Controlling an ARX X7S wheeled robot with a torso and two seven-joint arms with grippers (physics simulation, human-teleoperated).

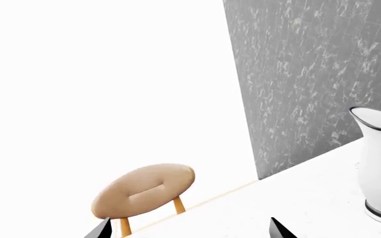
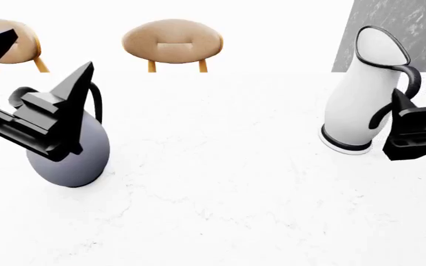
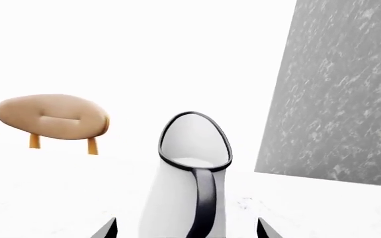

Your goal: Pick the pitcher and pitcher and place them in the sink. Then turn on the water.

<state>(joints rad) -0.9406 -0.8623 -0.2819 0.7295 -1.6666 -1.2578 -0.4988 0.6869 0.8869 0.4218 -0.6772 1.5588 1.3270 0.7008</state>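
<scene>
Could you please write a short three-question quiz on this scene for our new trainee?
1. True or false: the white jug stands upright on the white counter.
2. In the head view, which gripper is beside the blue-grey jug? A) left gripper B) right gripper C) neither
3. Fill in: in the right wrist view, the white jug's black ____ faces the camera, between the open fingertips.

Key
1. True; its black base band sits flat on the counter.
2. A; the left gripper is open, in front of that jug, not closed on it.
3. Handle.
</scene>
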